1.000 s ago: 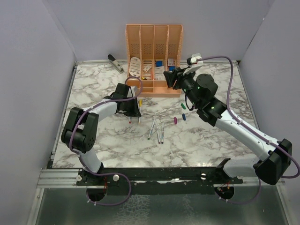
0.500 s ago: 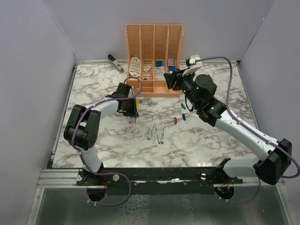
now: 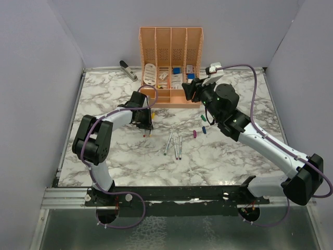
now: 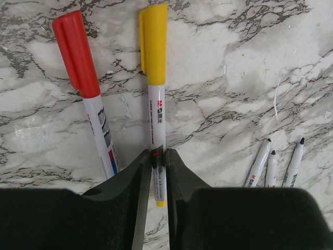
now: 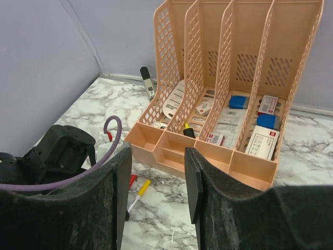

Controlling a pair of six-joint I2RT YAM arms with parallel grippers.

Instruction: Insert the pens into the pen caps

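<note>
With the left gripper (image 4: 158, 154), narrow around the barrel of the yellow-capped pen (image 4: 155, 99) flat on the marble table (image 4: 234, 62), pinch or mere touch unclear; just beside, the red-capped pen (image 4: 86, 88); further right, three uncapped pens (image 4: 271, 166); with the right gripper (image 5: 157, 161), half spread, empty, facing the orange organiser (image 5: 250, 174)

The right gripper (image 5: 157, 159) hangs with its 2 black fingers (image 5: 117, 208) apart and nothing between them. Beyond stands the orange organiser (image 5: 229, 52), 4 slots holding blue-and-white boxes (image 5: 260, 138). A stapler (image 5: 147, 80) lies by the wall. On the marble table (image 5: 307, 135), a red-capped pen (image 5: 132, 180) and a yellow-capped pen (image 5: 140, 188) lie beside the left arm (image 5: 60, 151).
</note>
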